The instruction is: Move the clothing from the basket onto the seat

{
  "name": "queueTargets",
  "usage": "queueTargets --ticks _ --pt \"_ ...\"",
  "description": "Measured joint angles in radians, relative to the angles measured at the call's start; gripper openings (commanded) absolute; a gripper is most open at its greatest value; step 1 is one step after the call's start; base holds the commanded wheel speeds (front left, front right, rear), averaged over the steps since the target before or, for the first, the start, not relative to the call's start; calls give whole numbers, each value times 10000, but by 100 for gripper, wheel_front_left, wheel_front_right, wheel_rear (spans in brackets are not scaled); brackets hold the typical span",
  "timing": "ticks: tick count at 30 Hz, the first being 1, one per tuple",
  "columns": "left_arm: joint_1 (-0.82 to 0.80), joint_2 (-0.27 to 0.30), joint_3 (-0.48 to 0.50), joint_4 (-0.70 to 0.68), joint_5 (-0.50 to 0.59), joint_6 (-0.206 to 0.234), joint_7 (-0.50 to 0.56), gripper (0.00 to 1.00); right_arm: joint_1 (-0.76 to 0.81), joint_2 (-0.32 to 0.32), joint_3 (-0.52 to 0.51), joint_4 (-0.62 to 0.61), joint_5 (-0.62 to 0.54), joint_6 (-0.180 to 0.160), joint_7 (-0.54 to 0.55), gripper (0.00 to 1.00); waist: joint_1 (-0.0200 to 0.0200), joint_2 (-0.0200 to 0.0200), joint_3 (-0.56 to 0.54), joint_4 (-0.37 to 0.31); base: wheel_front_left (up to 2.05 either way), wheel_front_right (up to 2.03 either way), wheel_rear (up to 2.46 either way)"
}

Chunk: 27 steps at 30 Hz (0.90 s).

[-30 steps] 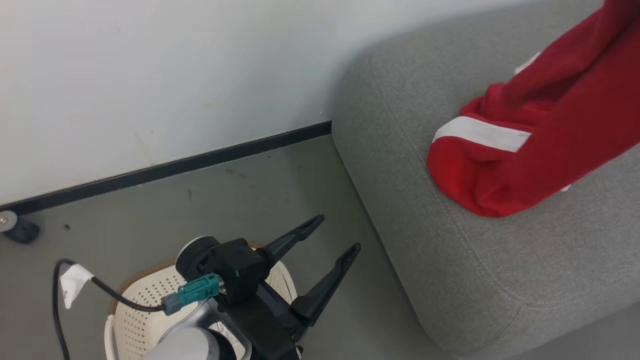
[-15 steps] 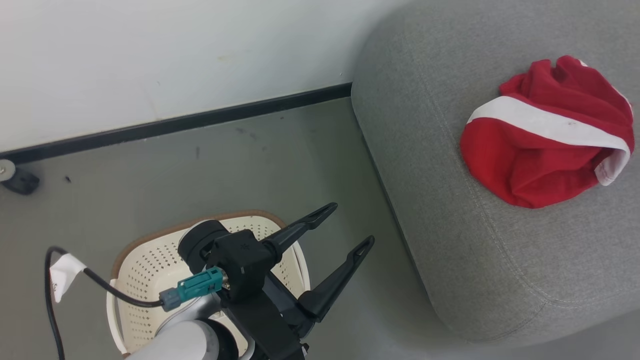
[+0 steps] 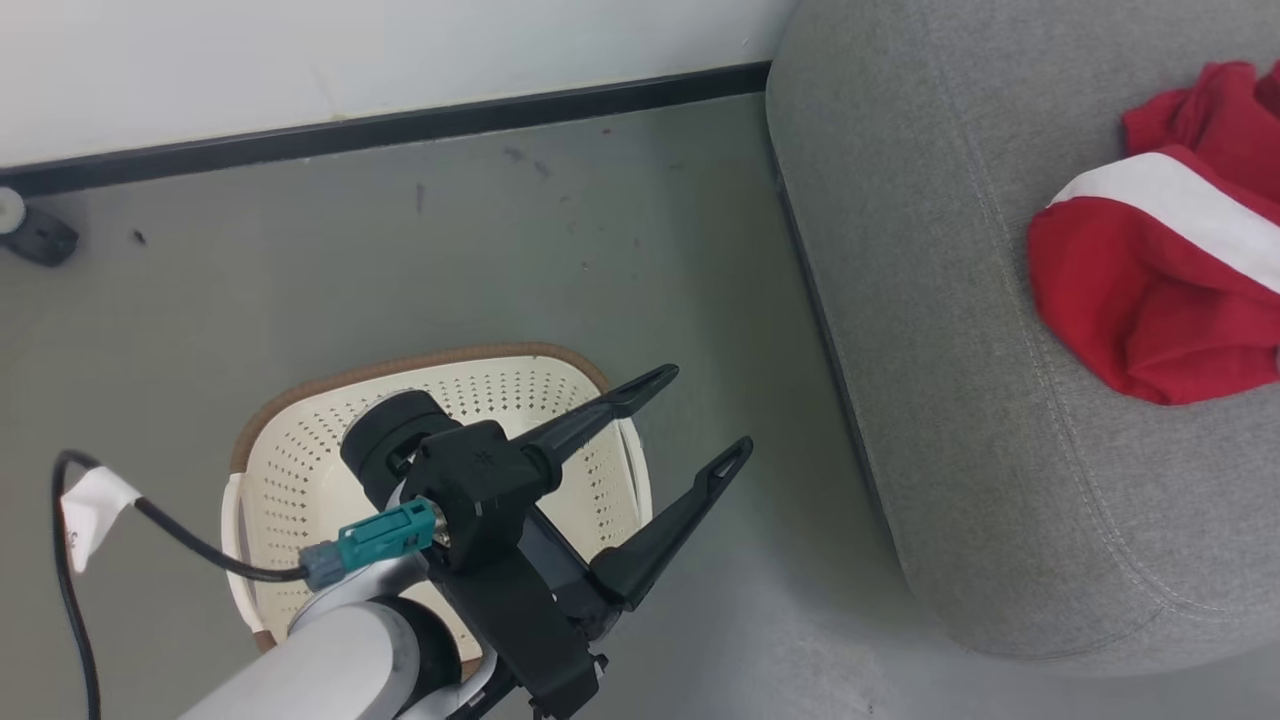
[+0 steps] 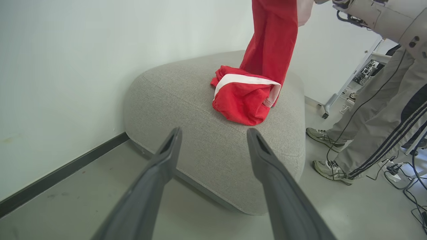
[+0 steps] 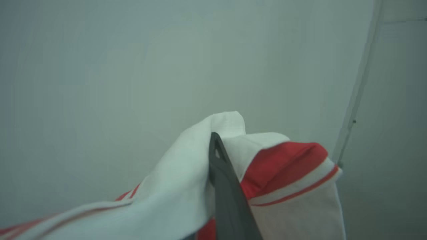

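Left fingers (image 3: 670, 525): spread, above basket (image 3: 300, 470).
Right fingers (image 5: 223, 186): we see them clenched on clothing (image 5: 283, 160).
Seat (image 3: 950, 400): more clothing heaped.

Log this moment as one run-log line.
left gripper: open, empty, near cream perforated plastic basket | right gripper: shut on hanging red-and-white fabric garment | second red white-striped garment: lying on grey woven seat
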Motion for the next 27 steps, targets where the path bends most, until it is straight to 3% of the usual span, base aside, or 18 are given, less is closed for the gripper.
queueTargets --ticks 5,13,27 --pt "-57 36 88 86 -2 -2 -2 100 679 660 1139 259 -541 44 621 0 1 0 141 153 0 0 0" --pt "-54 33 132 268 -17 -77 -67 100 1237 500 2339 1058 -1419 44 1848 0 -1 0 -19 120 0 0 0" --pt "-29 15 109 351 -38 -79 -157 100 2292 993 3057 2571 -1638 90 3795 0 -1 0 -225 91 0 0 0"
